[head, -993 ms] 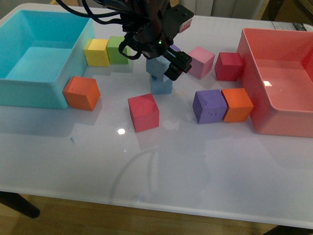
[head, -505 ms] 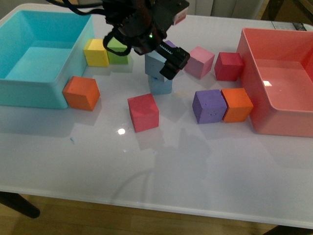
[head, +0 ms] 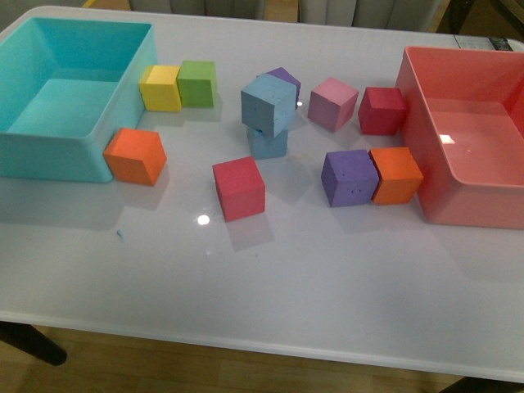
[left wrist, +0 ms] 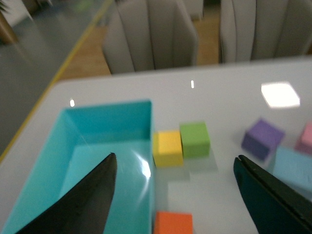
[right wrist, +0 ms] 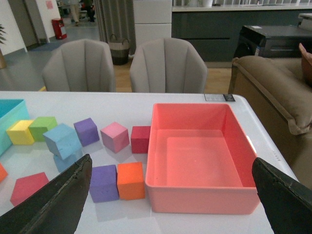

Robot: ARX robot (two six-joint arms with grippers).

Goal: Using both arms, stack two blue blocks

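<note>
In the front view the two blue blocks stand stacked mid-table: the upper block (head: 268,104) rests twisted and slightly tilted on the lower block (head: 268,143). Neither arm shows in that view. My left gripper (left wrist: 175,195) is open and raised above the table beside the turquoise bin, and the edge of a blue block (left wrist: 295,168) shows at the side of its view. My right gripper (right wrist: 170,200) is open, raised and pulled back, facing the red bin. Its view shows the upper block (right wrist: 62,140) on the lower block (right wrist: 66,161), far off to the side.
A turquoise bin (head: 49,155) stands at the left and a red bin (head: 467,205) at the right. Around the stack lie yellow (head: 161,88), green (head: 197,83), orange (head: 136,155), red (head: 239,188), purple (head: 350,177), orange (head: 396,174), pink (head: 333,103) and dark red (head: 382,110) cubes.
The arm that was over the stack has pulled away and left the front view. The upper blue block stays on the lower one.
</note>
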